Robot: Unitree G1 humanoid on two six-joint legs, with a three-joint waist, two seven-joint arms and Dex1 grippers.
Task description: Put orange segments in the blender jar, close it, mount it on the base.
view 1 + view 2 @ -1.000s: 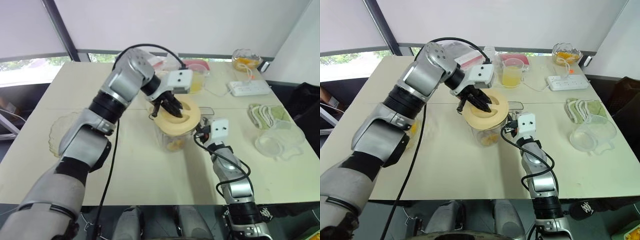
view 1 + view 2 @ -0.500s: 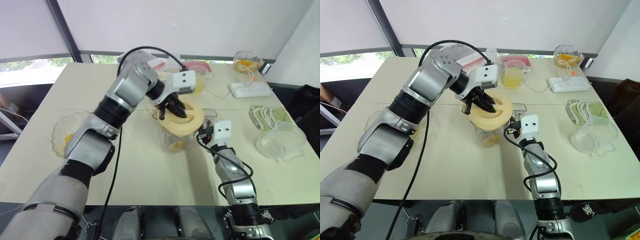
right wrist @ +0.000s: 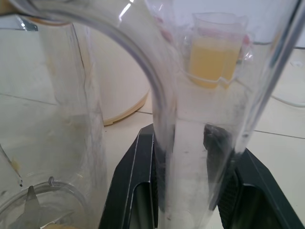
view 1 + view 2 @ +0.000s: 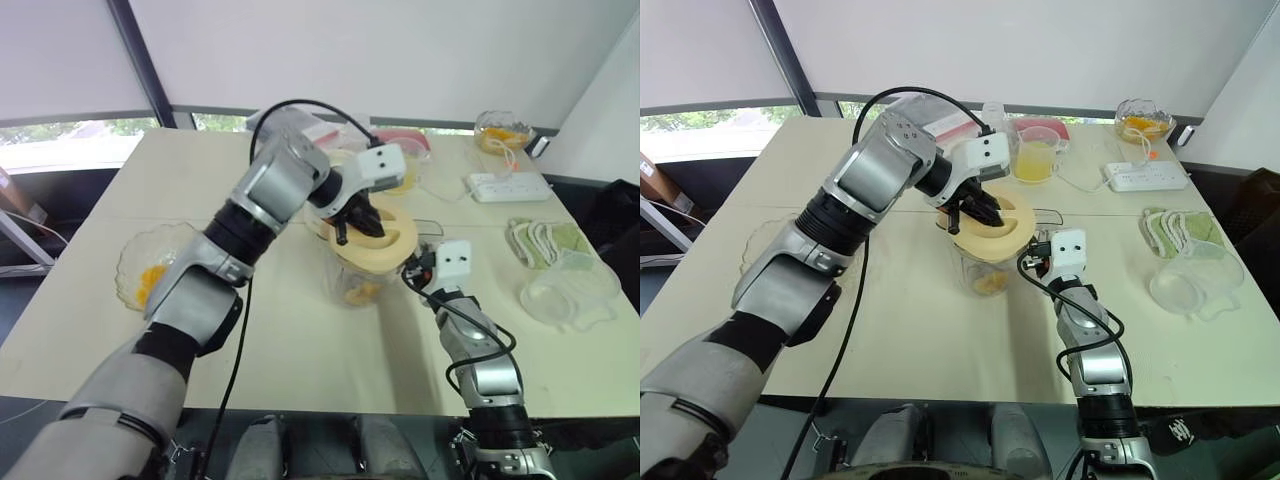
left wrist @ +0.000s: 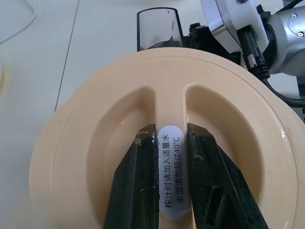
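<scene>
The clear blender jar [image 4: 352, 283] stands mid-table with orange segments [image 4: 361, 293] lying at its bottom. A round cream lid [image 4: 375, 238] sits tilted on the jar's mouth. My left gripper [image 5: 170, 132] reaches down from above and is shut on the lid's raised middle ridge, one black finger [image 5: 138, 181] on each side. My right gripper [image 3: 180, 138] comes in level from the near right and is shut on the jar's clear side handle [image 3: 190, 119]. Behind the jar, seen through its wall, is the cream-white base [image 3: 121, 88].
A scalloped glass bowl [image 4: 128, 262] with more orange segments sits at the left. A cup of yellow juice [image 4: 1037, 158], a white power strip [image 4: 508, 186] and a small glass bowl [image 4: 500, 128] are at the back. A green cloth [image 4: 540, 237] and clear plastic container [image 4: 565, 290] lie right.
My left wrist has rolled with the lid in its grip, and the lid has turned on the jar. The right gripper has kept its hold on the handle. The camera has shifted.
</scene>
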